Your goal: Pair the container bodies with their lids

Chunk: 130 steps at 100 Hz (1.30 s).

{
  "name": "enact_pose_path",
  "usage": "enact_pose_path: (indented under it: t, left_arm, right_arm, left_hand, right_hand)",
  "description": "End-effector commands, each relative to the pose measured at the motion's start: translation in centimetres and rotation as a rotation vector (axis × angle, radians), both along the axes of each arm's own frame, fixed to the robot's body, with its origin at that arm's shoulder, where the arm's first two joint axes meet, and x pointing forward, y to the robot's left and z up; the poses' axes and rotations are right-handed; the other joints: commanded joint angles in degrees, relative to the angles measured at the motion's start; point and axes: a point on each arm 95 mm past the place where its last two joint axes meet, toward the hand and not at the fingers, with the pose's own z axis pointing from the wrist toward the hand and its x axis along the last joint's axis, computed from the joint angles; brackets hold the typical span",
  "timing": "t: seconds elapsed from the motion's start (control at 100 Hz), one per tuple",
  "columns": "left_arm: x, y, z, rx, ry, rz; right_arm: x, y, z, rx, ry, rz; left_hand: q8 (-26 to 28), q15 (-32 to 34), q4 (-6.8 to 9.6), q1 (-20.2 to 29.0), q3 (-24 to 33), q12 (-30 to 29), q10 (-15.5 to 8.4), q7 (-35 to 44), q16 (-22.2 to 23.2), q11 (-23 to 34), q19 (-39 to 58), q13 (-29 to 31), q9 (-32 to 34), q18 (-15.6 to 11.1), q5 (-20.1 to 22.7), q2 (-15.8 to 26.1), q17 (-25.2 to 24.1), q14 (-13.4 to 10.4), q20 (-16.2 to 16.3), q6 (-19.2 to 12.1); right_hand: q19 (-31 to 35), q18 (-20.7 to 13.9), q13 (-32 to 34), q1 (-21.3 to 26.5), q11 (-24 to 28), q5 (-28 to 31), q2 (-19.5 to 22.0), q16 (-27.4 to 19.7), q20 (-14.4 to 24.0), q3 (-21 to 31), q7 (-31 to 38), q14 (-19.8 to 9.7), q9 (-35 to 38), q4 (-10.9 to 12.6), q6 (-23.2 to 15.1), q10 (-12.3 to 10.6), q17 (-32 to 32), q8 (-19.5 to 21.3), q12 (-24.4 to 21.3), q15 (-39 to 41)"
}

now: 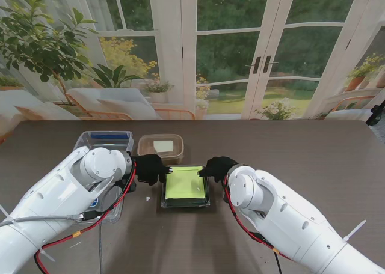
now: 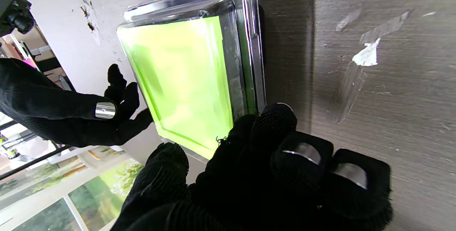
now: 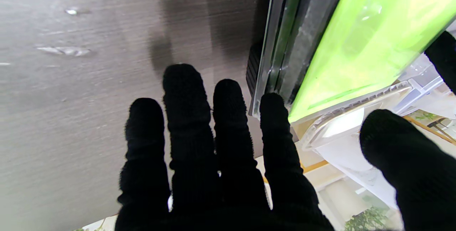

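At frame centre, both the left hand and right hand, fingers spread and holding nothing, flank the green-lidded container; pressing its clear lid fully down looks next.

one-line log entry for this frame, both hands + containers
left hand: open, at left edge of green-lidded container | right hand: open, at its right edge | brown container: farther back, apart | clear container: far left

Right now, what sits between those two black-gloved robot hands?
A container with a clear lid and a lime-green sheet under it. In the stand's view the left robot hand and the right robot hand flank its far corners.
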Motion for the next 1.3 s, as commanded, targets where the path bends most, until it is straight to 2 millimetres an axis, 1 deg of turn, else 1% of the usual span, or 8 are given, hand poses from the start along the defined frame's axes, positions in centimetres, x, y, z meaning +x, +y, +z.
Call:
enact_pose_path:
  t: [0.0,0.56,0.77,0.94,1.29]
  left_arm:
    - [-0.3,-0.1,-0.4,0.004,0.022,-0.006]
    - [-0.7,0.1,-0.4,0.012,0.028,0.001]
    - [-0.7,0.2,-0.2,0.011,0.027,-0.001]
    - [-0.5,0.1,0.3,0.007,0.020,-0.007]
    - [0.0,0.1,0.7,0.006,0.012,-0.013]
  right_arm:
    - [-0.4,0.0,-0.7,-0.004,0.026,0.006]
    - [-0.6,-0.4,-1.0,-0.033,0.032,0.005]
    - [-0.6,-0.4,-0.8,-0.034,0.019,0.008]
    - [-0.9,-0.3,-0.5,-0.040,0.014,0.032]
    - [-1.4,0.2,-0.9,-0.026,0.032,0.046]
  left_hand:
    - [0.4,1.3,-0.22,-0.2,-0.4,1.2,1.7,0.4,0.1,2.2,1.5,1.3,0.5,-1.9,0.3,2.4,-0.6,-0.5,1.0,1.8]
    - [0.4,1.3,-0.22,-0.3,-0.4,1.1,1.7,0.4,0.1,2.2,1.5,1.3,0.3,-2.0,0.2,2.4,-0.7,-0.5,1.0,1.8]
    - [0.4,1.3,-0.22,-0.3,-0.4,1.1,1.7,0.4,0.1,2.2,1.5,1.3,0.3,-2.0,0.3,2.4,-0.7,-0.5,1.0,1.8]
    - [0.4,1.3,-0.23,-0.3,-0.4,1.1,1.6,0.4,0.1,2.2,1.5,1.3,0.3,-2.0,0.2,2.4,-0.7,-0.5,1.0,1.9]
    - [0.9,1.3,-0.23,-0.3,-0.4,1.1,1.4,0.9,0.0,2.4,1.7,1.6,0.5,-2.4,0.5,2.3,-0.5,-0.9,1.0,2.0]
  right_hand:
    - [1.9,1.6,1.7,-0.3,0.4,-1.8,2.0,0.3,1.2,0.3,-0.9,0.7,-1.5,1.1,2.4,-1.0,-1.7,-0.6,-0.3,0.6]
    - [2.0,1.7,1.6,-0.5,0.8,-4.1,2.3,0.3,1.3,0.1,-1.2,0.7,-2.4,1.1,5.4,-0.6,-1.7,-0.8,-0.4,0.7]
    - [2.0,1.7,1.7,-0.5,0.9,-4.4,2.2,0.3,1.3,0.2,-1.0,0.7,-2.4,1.1,4.8,-0.6,-1.7,-0.8,-0.5,0.8]
    - [2.1,1.7,2.1,-0.6,0.9,-1.2,2.2,0.2,1.4,0.1,0.0,0.5,-1.9,1.1,3.2,-0.7,-1.3,-0.5,-0.6,0.8]
    - [2.2,1.8,2.4,-0.7,0.8,0.1,2.2,0.1,1.3,0.2,-0.4,0.5,-1.6,1.1,3.1,-0.6,-1.1,-0.7,-0.6,0.8]
